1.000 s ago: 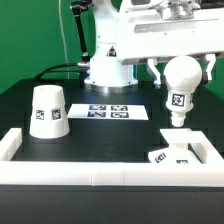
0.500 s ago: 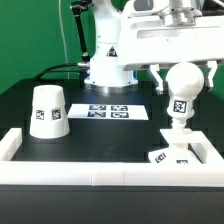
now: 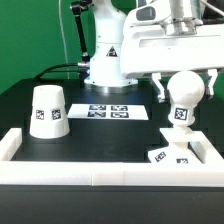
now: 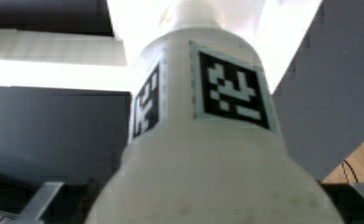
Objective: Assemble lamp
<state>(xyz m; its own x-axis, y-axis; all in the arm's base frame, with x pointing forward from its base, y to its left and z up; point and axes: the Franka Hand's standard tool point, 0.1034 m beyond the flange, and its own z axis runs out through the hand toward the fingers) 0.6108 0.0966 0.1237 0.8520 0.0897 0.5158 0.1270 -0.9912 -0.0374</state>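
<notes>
**Gripping the bulb upright over the lamp base**

Hanging off the bench, the ball-shaped bulb (image 3: 182,105) sits between the two fingers (image 3: 160,90) of the gripper (image 3: 185,88), which is closed on its round head from either side. The bulb stands upright, ball on top and narrow stem pointing down, with a black-and-white tag (image 3: 180,113) on the neck facing the exterior camera. In the wrist view the bulb (image 4: 197,140) fills the middle of the frame, and two of its tags show on neighbouring faces of the neck.

Directly below the stem stands the raised base (image 3: 185,152), on the exterior view's right side of the bench and tucked into the corner of the border rail (image 3: 100,172). The base's own two tags face the exterior camera from its front faces. The stem's lower end comes right down to the base, but I cannot tell whether the two touch or whether a small gap is left.

Well apart, toward the exterior view's left, the truncated-cone shade (image 3: 47,110) stands on its wide end on the black bench (image 3: 110,135), with its tag turned to the front. Between the shade and the bulb, farther back, the marker board (image 3: 110,110) lies flat. Behind it rises the white foot of the arm (image 3: 105,60). The border rail runs along the front edge of the bench and turns back at both ends, with the base lying just inside the corner on the exterior view's right.
</notes>
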